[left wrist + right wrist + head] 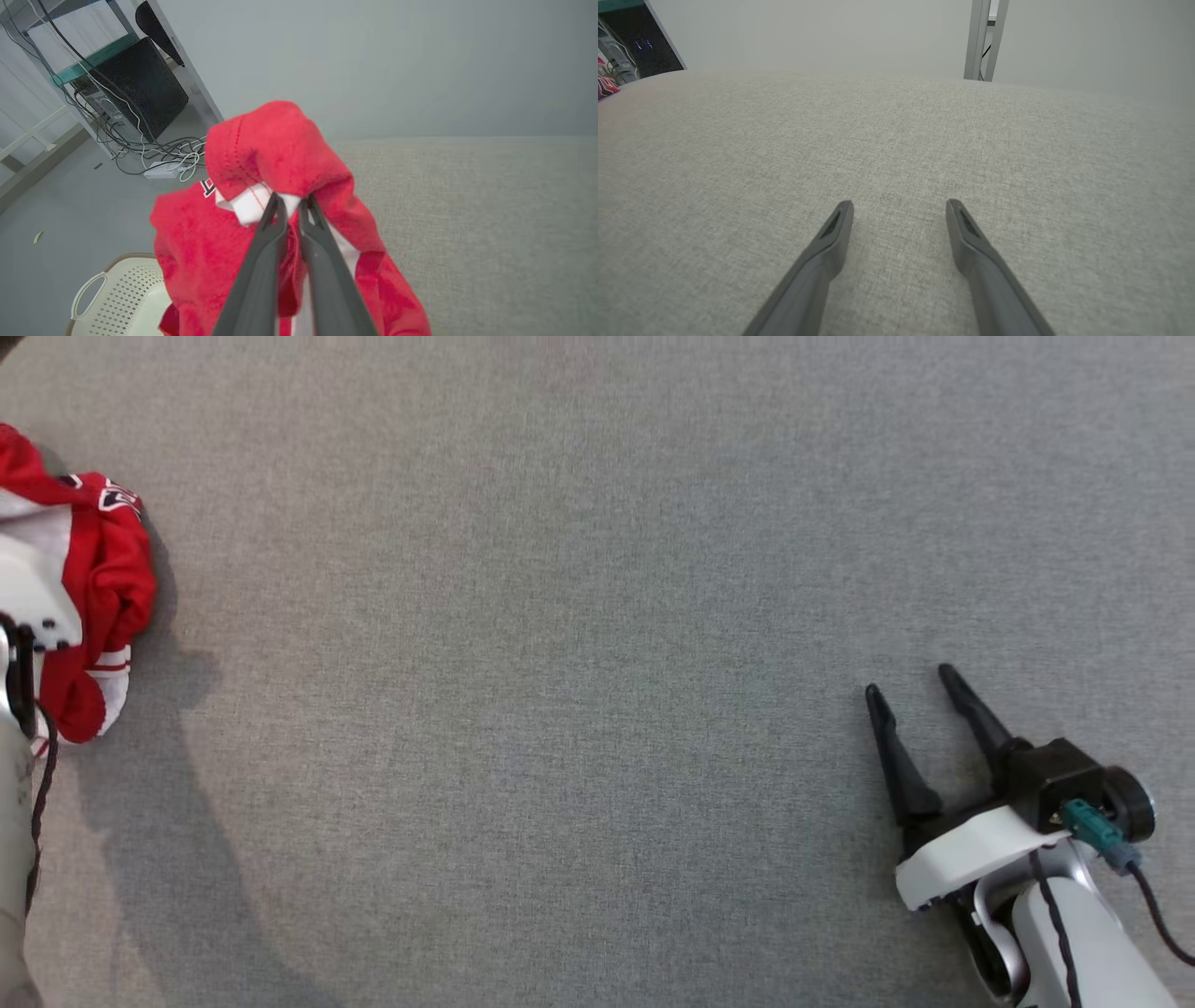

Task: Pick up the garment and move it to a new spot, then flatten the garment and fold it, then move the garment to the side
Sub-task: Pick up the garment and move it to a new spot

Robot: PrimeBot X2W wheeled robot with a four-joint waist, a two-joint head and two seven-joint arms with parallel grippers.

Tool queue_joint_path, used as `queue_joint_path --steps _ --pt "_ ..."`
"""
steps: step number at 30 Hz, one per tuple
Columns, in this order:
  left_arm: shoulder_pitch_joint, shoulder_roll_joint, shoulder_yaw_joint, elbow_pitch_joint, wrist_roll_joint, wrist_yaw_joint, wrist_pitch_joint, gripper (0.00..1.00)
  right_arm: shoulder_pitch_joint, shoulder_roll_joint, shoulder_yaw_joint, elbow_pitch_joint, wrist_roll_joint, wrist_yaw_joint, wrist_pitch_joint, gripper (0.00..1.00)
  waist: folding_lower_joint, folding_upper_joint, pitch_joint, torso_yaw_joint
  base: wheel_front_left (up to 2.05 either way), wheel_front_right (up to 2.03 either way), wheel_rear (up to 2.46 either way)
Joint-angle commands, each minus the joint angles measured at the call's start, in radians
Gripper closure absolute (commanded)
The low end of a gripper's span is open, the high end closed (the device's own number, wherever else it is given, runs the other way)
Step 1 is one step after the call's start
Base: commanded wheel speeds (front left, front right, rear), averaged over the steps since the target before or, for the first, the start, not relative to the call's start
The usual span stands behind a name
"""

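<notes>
The garment (103, 588) is red with white trim and hangs bunched at the far left edge of the grey table (579, 616) in the head view. In the left wrist view my left gripper (292, 201) is shut on a fold of the garment (275, 154), which droops red and white around the two fingers. My right gripper (920, 686) stands open low over the table at the lower right, nothing between its fingers. The right wrist view shows my right gripper (900, 205) with its fingers apart above bare grey cloth.
A white perforated laundry basket (117, 289) sits on the floor below the garment, off the table's left edge. Beyond it a rack holds a black computer case (135, 84) and tangled cables (159, 158). A metal post (983, 39) stands behind the table's far edge.
</notes>
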Motion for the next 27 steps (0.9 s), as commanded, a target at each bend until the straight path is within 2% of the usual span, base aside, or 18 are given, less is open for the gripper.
queue_joint_path --steps 1,6,10,15,19,21,24,27 --pt "-0.021 -0.004 -0.008 -0.009 0.006 -0.01 -0.01 1.0 0.01 0.003 -0.001 0.008 0.005 0.0 0.0 0.0 0.0 0.0 -0.029 -0.009 0.0 0.0 0.0" --pt "-0.074 -0.047 -0.064 -0.049 0.031 -0.058 -0.041 1.0 0.025 0.032 0.001 0.02 0.015 0.0 0.0 0.0 0.0 0.0 -0.088 -0.034 0.0 0.0 0.0" --pt "-0.087 -0.127 -0.099 -0.089 0.03 -0.083 -0.051 1.0 0.034 0.051 0.002 0.025 0.025 0.0 0.0 0.0 0.0 0.0 -0.126 -0.063 0.0 0.0 0.0" --pt "-0.043 -0.254 -0.146 -0.149 0.009 -0.126 -0.056 1.0 0.054 0.067 0.008 0.035 0.041 0.0 0.0 0.0 0.0 0.0 -0.169 -0.106 0.0 0.0 0.0" --pt "0.033 -0.3 -0.217 -0.221 -0.018 -0.146 -0.054 1.0 0.067 0.076 0.019 0.043 0.048 0.0 0.0 0.0 0.0 0.0 -0.198 -0.149 0.0 0.0 0.0" --pt "0.079 -0.307 -0.297 -0.267 -0.096 -0.154 -0.054 1.0 0.067 0.078 0.029 0.046 0.051 0.0 0.0 0.0 0.0 0.0 -0.209 -0.173 0.0 0.0 0.0" --pt "0.157 -0.31 -0.499 -0.373 -0.275 -0.16 -0.054 1.0 0.074 0.08 0.036 0.057 0.059 0.0 0.0 0.0 0.0 0.0 -0.224 -0.204 0.0 0.0 0.0" --pt "0.207 -0.303 -0.682 -0.471 -0.422 -0.105 -0.054 1.0 0.082 0.082 0.043 0.063 0.06 0.0 0.0 0.0 0.0 0.0 -0.232 -0.225 0.0 0.0 0.0"
